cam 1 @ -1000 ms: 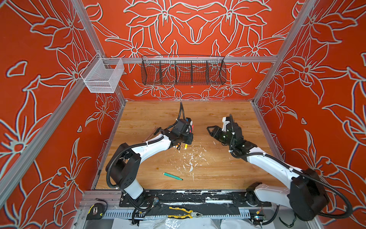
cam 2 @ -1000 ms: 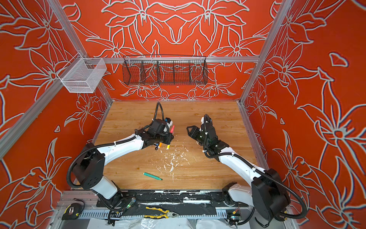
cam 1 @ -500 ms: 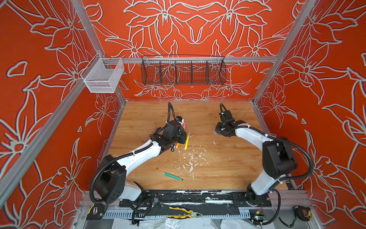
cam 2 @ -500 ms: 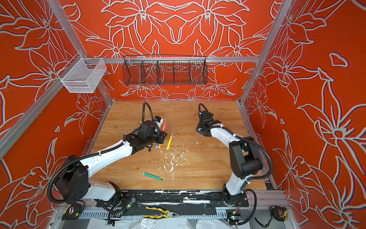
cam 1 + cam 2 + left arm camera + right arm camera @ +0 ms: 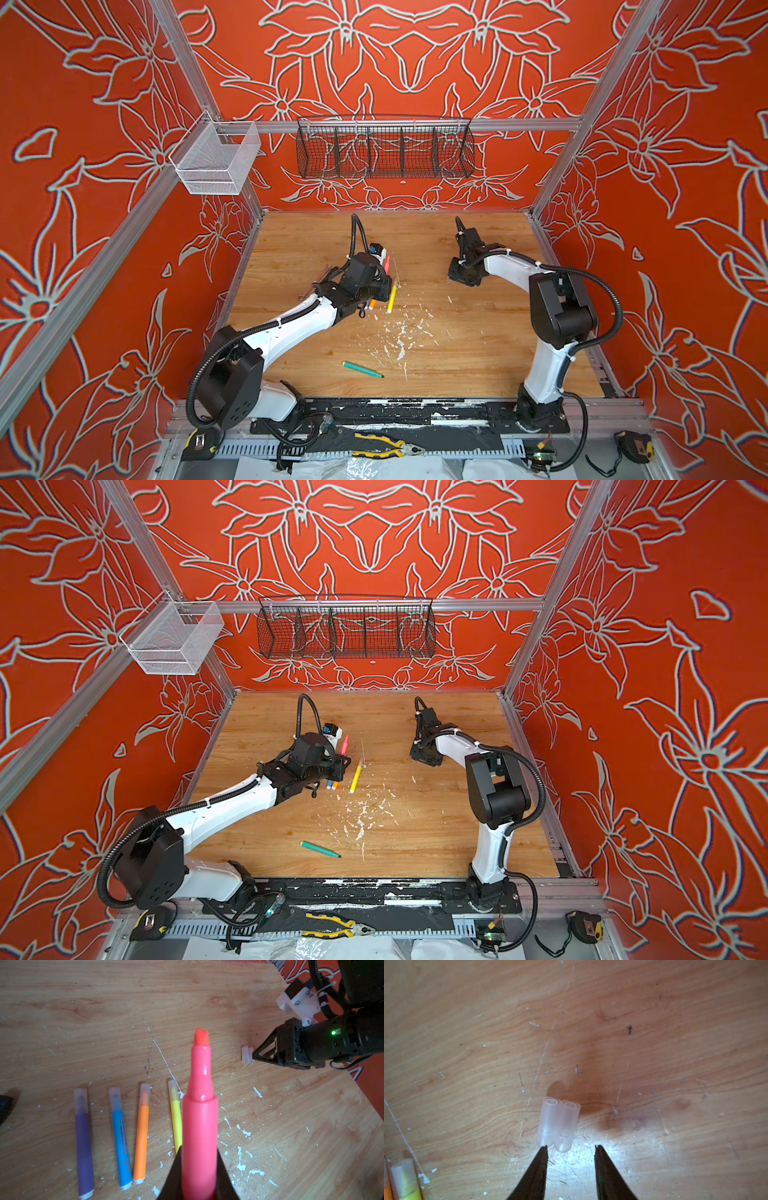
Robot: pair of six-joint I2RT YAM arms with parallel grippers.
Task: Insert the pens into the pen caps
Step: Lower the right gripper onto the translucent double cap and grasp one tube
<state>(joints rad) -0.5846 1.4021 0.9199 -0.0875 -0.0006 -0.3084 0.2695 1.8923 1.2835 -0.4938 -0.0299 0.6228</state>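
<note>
My left gripper (image 5: 199, 1152) is shut on the pink-red pen (image 5: 199, 1115), which is uncapped and held above the table; the pen (image 5: 387, 264) shows in both top views. Purple (image 5: 83, 1142), blue (image 5: 121, 1138), orange (image 5: 142, 1136) and yellow (image 5: 175, 1118) pens lie capped in a row below it. A green pen (image 5: 361, 369) lies alone near the front. Two clear pen caps (image 5: 558, 1124) lie side by side on the wood. My right gripper (image 5: 571, 1147) is open just in front of them, with one fingertip (image 5: 544, 1150) at the end of one cap.
White flecks (image 5: 401, 332) are scattered on the wooden table (image 5: 478, 353). A black wire basket (image 5: 384, 151) hangs on the back rail and a white mesh basket (image 5: 216, 162) on the left side rail. Yellow-handled pliers (image 5: 388, 449) lie on the front ledge.
Both arms have changed posture and the right elbow now stands raised at the right. My right gripper has moved down and across; my left has moved only a little. The pink-red pen is still in my left gripper.
</note>
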